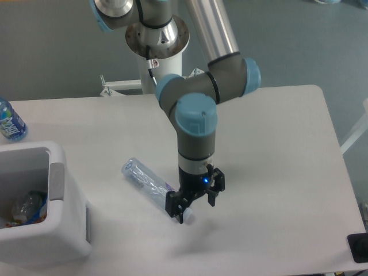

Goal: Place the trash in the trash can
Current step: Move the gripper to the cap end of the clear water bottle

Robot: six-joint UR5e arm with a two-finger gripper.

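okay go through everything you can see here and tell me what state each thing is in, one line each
longer bottle: lying on its side on the table, capped end under the gripper, not lifted.
gripper: open, low over the bottle's cap end.
trash can: upright, open-topped, with a crumpled bottle already inside.
blue-label bottle: at the table's far left edge, apart from the rest.
table: holds the bin and both loose bottles.

White counter: long clear bottle lying flat, cap end at jaws; white bin well left of jaws; blue-label bottle far left
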